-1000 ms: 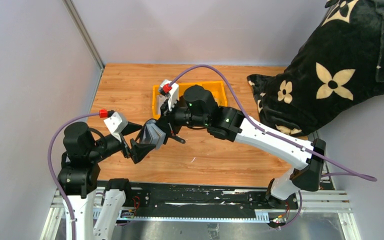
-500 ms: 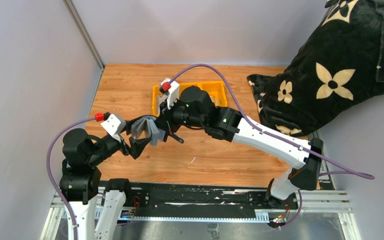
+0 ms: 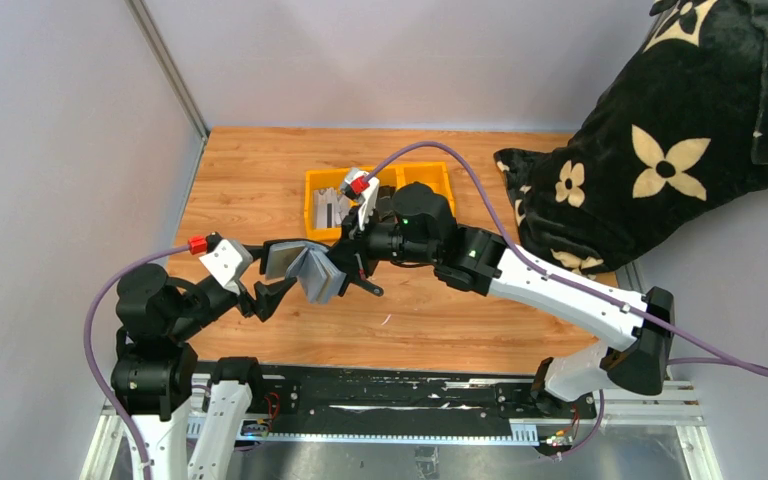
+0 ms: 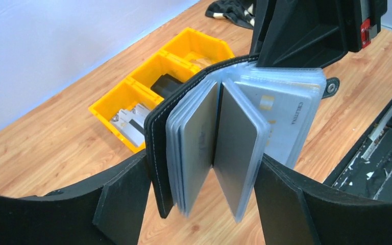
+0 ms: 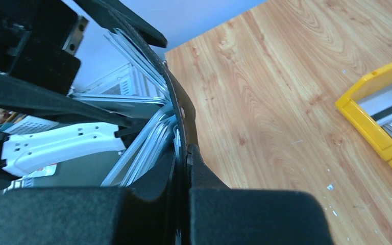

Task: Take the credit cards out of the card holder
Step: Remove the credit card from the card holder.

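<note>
Your yellow tray holds silvery flat pieces in one end compartment and something dark in the middle one. Just in front of it, your right gripper pinches the cover of the card holder, held above the table. The credit cards sit in its fanned sleeves, and your left gripper is spread either side of them.

The card holder, credit cards inside, sits between the left hand and right hand, above the surface. Beyond the right hand lies a tray.
</note>
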Motion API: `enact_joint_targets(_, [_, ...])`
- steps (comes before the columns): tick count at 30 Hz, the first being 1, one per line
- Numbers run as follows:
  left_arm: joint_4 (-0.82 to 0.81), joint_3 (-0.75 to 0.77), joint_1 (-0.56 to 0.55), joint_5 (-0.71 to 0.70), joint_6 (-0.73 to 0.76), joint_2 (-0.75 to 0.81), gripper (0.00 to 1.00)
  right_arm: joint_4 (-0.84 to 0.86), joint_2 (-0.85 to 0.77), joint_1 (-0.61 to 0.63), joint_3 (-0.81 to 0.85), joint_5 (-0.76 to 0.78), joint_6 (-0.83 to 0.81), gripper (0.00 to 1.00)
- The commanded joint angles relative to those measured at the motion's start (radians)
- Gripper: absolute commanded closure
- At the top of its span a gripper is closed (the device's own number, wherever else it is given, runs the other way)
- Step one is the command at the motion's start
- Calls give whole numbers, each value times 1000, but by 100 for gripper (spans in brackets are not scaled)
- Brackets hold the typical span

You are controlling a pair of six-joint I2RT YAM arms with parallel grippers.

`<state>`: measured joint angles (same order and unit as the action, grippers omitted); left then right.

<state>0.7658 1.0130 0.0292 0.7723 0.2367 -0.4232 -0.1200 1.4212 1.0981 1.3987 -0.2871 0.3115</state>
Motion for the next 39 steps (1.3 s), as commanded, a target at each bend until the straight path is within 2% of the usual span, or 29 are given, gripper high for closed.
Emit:
enact_joint_targets(1, [56,34,-3,62,46,3,24,191,-82,-21,-35,-155,6,100])
enact_joint_targets(3, [56,42,-3,65,44,-1,26,221,-93,-26,-48,-203,8,100])
enact_joint_targets(5, [57,51,-3,67,40,-10,32,247,-100,-27,-61,-244,8,100])
enact_joint_targets(7, [57,63,-3,68,32,-18,45,260,-106,-29,-70,-283,4,100])
enact_joint_targets(10, [56,86,-3,86,19,-26,56,263,-112,-30,-83,-317,-20,100])
enact_joint_targets(13, [56,103,-2,146,-6,-27,57,265,-118,-30,-102,-342,-37,100])
enact_joint_targets(18, [100,139,-3,299,-21,-48,53,269,-130,-37,-128,-364,-51,100])
enact_joint_targets(21, [111,151,-3,335,-26,-68,54,269,-143,-46,-146,-362,-63,100])
enact_joint_targets(29, [113,142,-3,338,-19,-72,88,279,-175,-58,-173,-354,-71,99])
enact_joint_targets(31, [113,141,-3,335,-22,-73,94,276,-176,-62,-173,-355,-70,86])
enact_joint_targets(35, [113,139,-3,302,-22,-81,100,233,-166,-84,-178,-329,-73,37])
enact_joint_targets(36, [113,139,-2,278,-17,-84,100,204,-157,-100,-176,-323,-76,28])
enact_joint_targets(39, [113,126,-3,221,-6,-89,100,167,-133,-144,-158,-325,-52,23])
